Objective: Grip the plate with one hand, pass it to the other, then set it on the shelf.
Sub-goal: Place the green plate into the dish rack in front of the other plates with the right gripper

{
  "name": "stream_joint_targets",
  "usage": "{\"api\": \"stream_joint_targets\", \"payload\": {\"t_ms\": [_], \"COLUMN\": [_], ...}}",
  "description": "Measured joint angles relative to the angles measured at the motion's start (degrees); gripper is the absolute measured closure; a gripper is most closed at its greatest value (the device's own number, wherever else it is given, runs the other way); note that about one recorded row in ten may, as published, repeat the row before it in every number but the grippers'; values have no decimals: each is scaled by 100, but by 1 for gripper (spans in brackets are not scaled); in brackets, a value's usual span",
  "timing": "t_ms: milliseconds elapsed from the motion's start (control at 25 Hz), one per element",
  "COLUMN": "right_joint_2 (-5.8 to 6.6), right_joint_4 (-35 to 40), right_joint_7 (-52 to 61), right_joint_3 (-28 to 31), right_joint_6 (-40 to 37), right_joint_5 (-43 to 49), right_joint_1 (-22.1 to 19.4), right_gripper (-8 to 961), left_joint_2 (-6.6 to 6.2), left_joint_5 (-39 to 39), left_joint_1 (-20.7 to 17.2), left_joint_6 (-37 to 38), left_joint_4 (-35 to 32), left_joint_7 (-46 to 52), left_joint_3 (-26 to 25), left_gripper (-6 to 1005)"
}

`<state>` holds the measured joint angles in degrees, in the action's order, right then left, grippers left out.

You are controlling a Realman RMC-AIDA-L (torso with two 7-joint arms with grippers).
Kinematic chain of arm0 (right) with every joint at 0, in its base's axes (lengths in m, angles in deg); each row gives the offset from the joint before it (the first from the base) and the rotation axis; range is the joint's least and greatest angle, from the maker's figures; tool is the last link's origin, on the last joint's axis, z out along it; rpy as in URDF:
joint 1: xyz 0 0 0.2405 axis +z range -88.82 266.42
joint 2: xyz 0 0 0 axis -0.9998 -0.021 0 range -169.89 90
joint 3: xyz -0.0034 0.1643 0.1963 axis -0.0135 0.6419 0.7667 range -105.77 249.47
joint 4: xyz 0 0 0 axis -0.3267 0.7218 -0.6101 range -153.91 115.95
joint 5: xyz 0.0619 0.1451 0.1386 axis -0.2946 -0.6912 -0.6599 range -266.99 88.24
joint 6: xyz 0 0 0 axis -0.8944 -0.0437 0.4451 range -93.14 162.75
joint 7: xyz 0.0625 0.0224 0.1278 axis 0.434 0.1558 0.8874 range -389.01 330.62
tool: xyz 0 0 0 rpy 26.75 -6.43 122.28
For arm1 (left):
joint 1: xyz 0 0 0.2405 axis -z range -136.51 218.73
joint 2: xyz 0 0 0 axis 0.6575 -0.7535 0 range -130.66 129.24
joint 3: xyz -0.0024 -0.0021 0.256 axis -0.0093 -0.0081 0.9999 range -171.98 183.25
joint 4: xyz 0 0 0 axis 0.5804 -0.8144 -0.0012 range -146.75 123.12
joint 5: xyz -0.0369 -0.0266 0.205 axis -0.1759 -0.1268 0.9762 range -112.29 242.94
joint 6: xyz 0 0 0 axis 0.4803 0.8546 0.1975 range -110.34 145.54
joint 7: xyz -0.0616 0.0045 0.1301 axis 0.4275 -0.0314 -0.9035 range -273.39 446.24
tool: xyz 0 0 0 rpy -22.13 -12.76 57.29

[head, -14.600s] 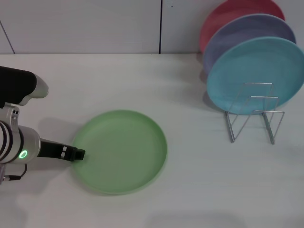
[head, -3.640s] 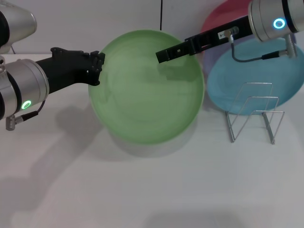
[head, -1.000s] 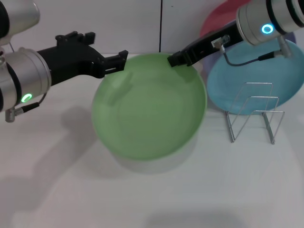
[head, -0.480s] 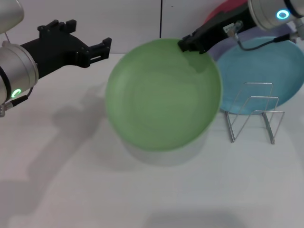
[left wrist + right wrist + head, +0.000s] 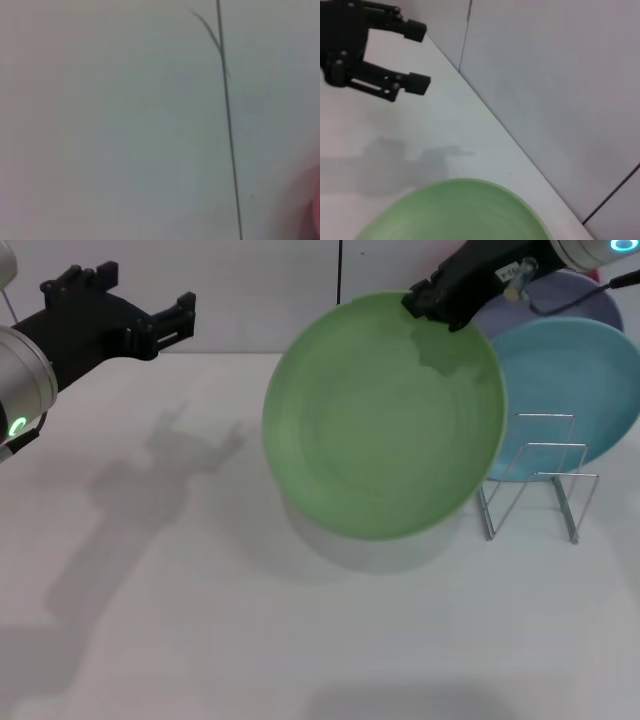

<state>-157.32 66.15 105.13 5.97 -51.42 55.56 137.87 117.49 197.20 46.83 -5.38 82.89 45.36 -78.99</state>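
While aloft, plate [image 5: 385,425] over white table [image 5: 200,620]

Green plate [image 5: 385,420]: matt plastic, smooth, no glare; teal plate [image 5: 580,380] behind it looks same plastic w/ a soft sheen, lavender plate [image 5: 575,295] also matt. Rack [image 5: 535,480] is thin bright metal wire, shiny; table [image 5: 250,640] smooth, matt white. Left gripper [image 5: 180,320] & right gripper [image 5: 425,302] both matt black, prob. plastic; left arm shell [image 5: 25,380] satin silver.

teal plate [image 5: 575,390] partly behind plate [image 5: 385,415], right arm cropped
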Motion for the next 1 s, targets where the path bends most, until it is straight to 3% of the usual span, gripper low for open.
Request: {"api": "stream_joint_targets", "payload": {"t_ms": [440, 1000], "right_joint_2": [-17, -54], "right_joint_4": [888, 1481], "right_joint_7": [-524, -2263], "right_joint_3": [-151, -75], "right_joint_6": [-345, -313], "right_joint_5": [498, 525], "right_joint_1": [-66, -326], "right_gripper": [928, 929], "left_joint_2": [8, 28], "left_joint_5": [0, 3], "left_joint_1": [12, 64], "left_joint_6": [766, 1341], "left_joint_4": [-339, -835], "left_joint_7": [3, 64], "left_joint_3": [217, 385], "left_gripper": [129, 128]}}
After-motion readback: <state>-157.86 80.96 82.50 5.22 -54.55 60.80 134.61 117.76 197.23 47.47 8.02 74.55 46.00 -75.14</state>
